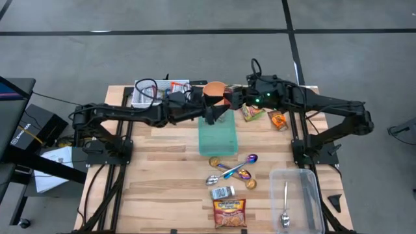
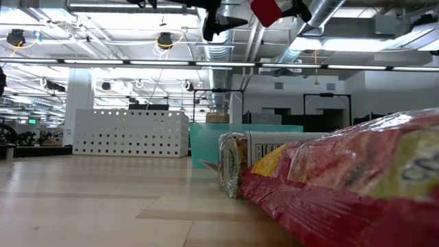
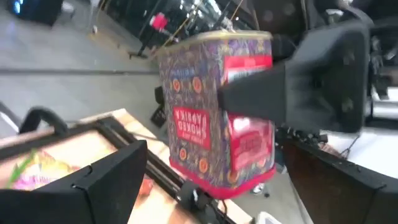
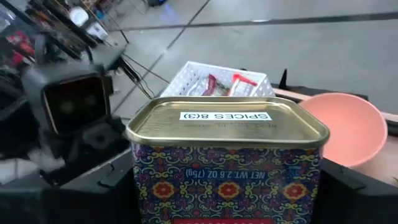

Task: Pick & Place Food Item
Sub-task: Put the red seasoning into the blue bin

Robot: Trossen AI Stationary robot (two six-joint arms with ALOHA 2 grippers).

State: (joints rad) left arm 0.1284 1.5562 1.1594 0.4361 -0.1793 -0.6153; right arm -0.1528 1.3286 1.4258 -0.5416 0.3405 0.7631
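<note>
While the right gripper [image 4: 227, 205] is clamping the spice tin [image 4: 227, 158] upside down, the left gripper [image 1: 211, 116] is sitting released just beside it, poised for handover.

Count: 1 spice tin [image 4: 227, 155], 1 pink bowl [image 4: 343, 127], 1 green bin [image 1: 217, 138], 1 clear tub [image 1: 299, 195], 1 white basket [image 1: 153, 92], at least 5 spoons [image 1: 236, 162].

The spice tin [image 4: 227, 158] is rectangular, patterned blue with red flowers and a red label, with a gold lid reading "SPICES". It is held upside down in the air at the table's far side, just beside a pink bowl [image 4: 344, 127].
</note>
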